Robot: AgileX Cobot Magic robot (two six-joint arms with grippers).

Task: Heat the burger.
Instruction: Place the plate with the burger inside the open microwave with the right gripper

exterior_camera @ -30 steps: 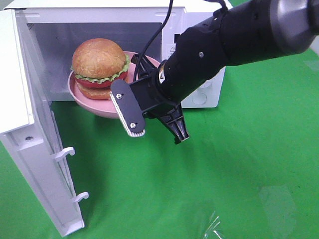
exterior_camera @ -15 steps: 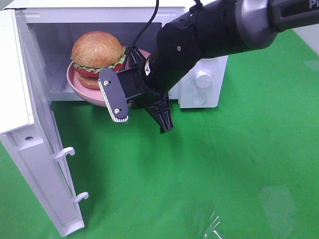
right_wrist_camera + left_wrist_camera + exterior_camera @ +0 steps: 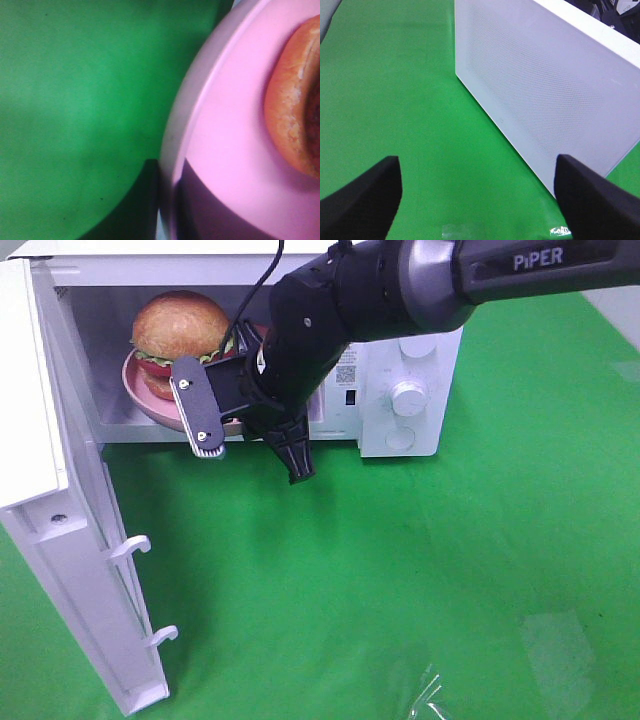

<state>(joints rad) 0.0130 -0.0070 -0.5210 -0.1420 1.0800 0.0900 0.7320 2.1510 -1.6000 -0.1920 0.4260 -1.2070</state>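
The burger (image 3: 180, 325), a golden bun over lettuce and tomato, sits on a pink plate (image 3: 140, 390) in the mouth of the open white microwave (image 3: 400, 300). My right gripper (image 3: 245, 430) comes in from the upper right and is shut on the plate's near rim. The right wrist view shows that rim (image 3: 200, 125) up close, the bun's edge (image 3: 295, 115) and the gripper (image 3: 167, 200) as a dark shape at the rim. My left gripper (image 3: 477, 200) is open over green cloth, holding nothing, beside a white panel (image 3: 545, 90). It does not show in the exterior view.
The microwave door (image 3: 50, 490) hangs open toward the front left, with two latch hooks (image 3: 130, 545) sticking out. The control panel with a knob (image 3: 407, 397) is to the right of the cavity. A scrap of clear film (image 3: 430, 695) lies on the green cloth near the front.
My right arm has carried the plate and burger to the left and farther back, from just outside the opening into the microwave cavity. The left gripper stays open.
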